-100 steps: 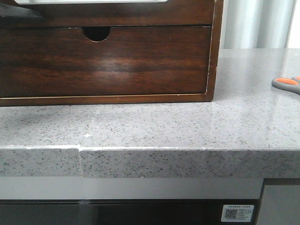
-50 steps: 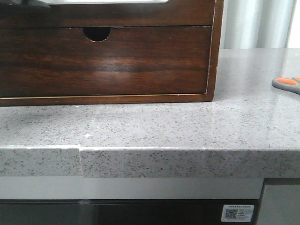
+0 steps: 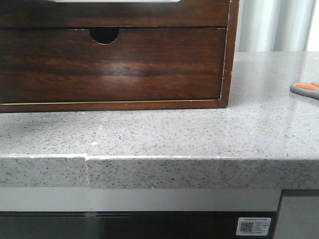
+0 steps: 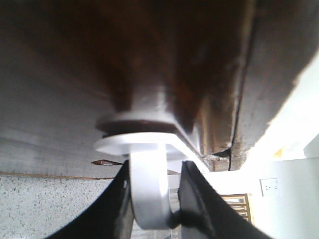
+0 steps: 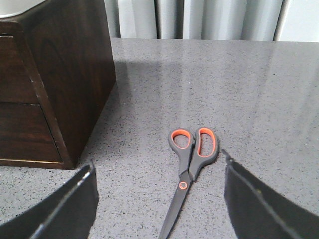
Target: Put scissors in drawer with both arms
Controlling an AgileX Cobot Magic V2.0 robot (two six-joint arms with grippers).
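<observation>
Scissors (image 5: pixel 188 174) lie flat on the grey speckled countertop (image 5: pixel 259 99), blades closed, tips pointing toward my right fingers, the orange-lined loops on the far end. They sit well apart from the wooden cabinet (image 5: pixel 70 74), off its right side, touching nothing else. In the front view only a sliver of one grey and orange loop (image 3: pixel 305 88) shows at the right edge of the counter (image 3: pixel 164 134). My right gripper (image 5: pixel 158 204) hangs above the counter with its two dark fingers (image 5: pixel 70 209) spread wide on either side of the blades, released, holding nothing, not touching the scissors. The drawer (image 3: pixel 112 12) is the upper front of the cabinet (image 3: pixel 227 55); only its lower strip shows in the front view, with a white handle along the top edge of the picture. Below it sits a second drawer front (image 3: pixel 112 64) with a small half-round notch (image 3: pixel 104 35), shut flush. My left gripper (image 4: pixel 152 194) is pressed close against dark glossy wood (image 4: pixel 164 59); a white curved part (image 4: pixel 147 184) runs between my two dark fingers (image 4: pixel 112 209), which stand just beside it. The view is blurred and too close: I cannot tell whether my left fingers are clenched on anything or merely near it. Pale curtains (image 5: pixel 199 20) hang behind the counter.
</observation>
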